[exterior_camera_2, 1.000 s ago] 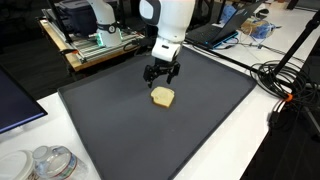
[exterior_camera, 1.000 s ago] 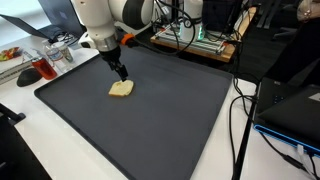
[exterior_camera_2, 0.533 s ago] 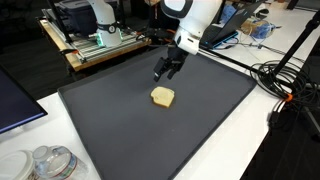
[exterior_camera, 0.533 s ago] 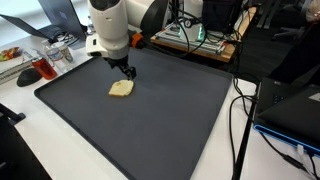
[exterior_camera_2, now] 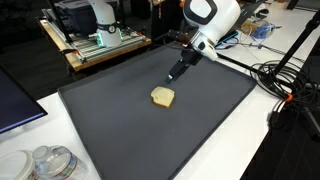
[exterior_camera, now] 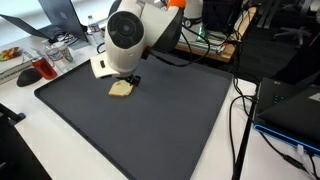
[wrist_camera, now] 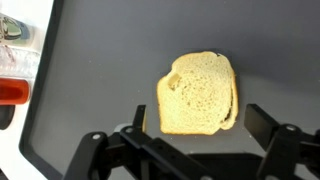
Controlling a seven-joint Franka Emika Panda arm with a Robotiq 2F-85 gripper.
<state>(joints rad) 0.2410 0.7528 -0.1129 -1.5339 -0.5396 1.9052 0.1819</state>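
Bread slice (exterior_camera_2: 162,96): lies flat near the middle of the black mat (exterior_camera_2: 110,130). Fingers (wrist_camera: 275,130): apart, empty, above the mat.

Arm (exterior_camera: 128,38): glossy white casing with rounded, bulbous joint housings and dark seams where the segments meet, the same in both exterior views. Gripper (exterior_camera_2: 177,72): black and slim against the white wrist. In the wrist view its fingers (wrist_camera: 95,150) are matte black angular links, joined by a black body along the lower edge.
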